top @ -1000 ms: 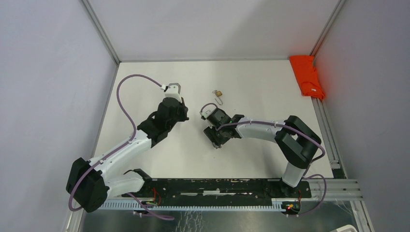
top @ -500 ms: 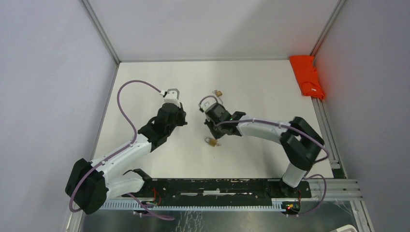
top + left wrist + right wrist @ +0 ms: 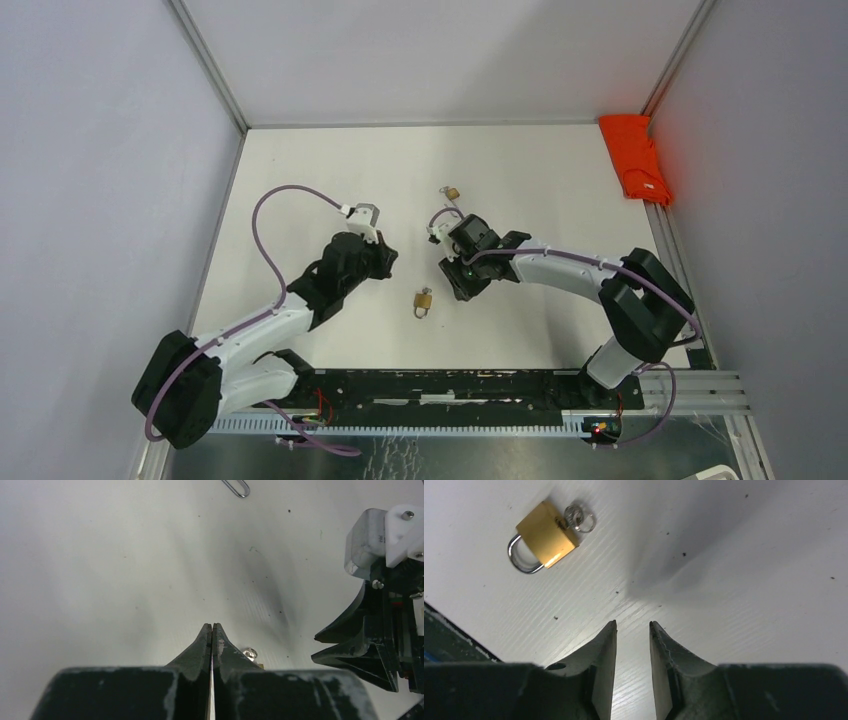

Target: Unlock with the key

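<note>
Padlock [image 3: 544,537] flat on bench [image 3: 540,170] (small ring at its body) — left fingers [image 3: 200,652] pressed together; right fingers [image 3: 605,645] slightly apart, nothing between.

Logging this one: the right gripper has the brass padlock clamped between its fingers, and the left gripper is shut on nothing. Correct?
Not quite. The right wrist view shows the brass padlock lying free on the table, ahead and to the side of the right gripper, whose jaws stand apart with nothing between them. The left gripper is indeed shut on nothing.
</note>
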Motion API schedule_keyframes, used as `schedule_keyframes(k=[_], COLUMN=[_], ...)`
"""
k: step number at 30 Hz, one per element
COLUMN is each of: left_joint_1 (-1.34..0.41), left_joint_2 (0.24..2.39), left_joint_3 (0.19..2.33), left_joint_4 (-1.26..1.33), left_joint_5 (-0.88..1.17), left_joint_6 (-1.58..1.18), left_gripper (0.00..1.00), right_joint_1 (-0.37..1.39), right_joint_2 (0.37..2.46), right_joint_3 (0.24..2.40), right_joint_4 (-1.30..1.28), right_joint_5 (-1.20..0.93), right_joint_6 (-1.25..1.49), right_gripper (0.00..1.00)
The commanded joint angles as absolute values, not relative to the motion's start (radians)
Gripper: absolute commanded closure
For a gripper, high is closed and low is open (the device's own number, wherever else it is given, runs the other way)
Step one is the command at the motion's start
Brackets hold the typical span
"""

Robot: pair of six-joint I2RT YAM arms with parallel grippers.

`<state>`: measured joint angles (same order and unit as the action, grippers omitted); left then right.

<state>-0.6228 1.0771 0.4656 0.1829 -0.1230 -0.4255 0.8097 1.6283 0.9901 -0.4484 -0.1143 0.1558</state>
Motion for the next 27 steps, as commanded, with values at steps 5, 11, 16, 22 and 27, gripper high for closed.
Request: schedule_keyframes(k=[5,11,16,22,27], left_joint_1=[-0.621,-0.712,-0.822,-0.845,-0.845], left_joint_2=[1.194,1.293,1.364,1.463,1.520], left_joint_3=[0.583,0.650,0.672,0.656,0.681], left_joint_4=[0.035,-0.173,-0.225,-0.185,-0.172], left_joint_5=[-0.051,-0.115,-0.118,-0.127,-0.160], left_joint_6=[-0.536,-0.589,-0.655,-0.672,-0.629], left_gripper=[0.98,0.98,0.98,0.98,0.98], right_joint_1=[0.813,0.814,0.820,0.824,0.827], right_joint_2=[1.630,1.584,1.606,1.637,1.668], right_joint_3=[1.021,0.895,0.835,0.822,0.820], right_joint_4=[-0.452,-0.259,-0.097,-0.030,-0.008], right_joint_5=[-0.201,-0.416,-0.557,-0.568,-0.549], right_joint_6=[0.124,0.223,0.315,0.363,0.403], right_gripper=[0.95,0.97,1.00,1.00,1.00])
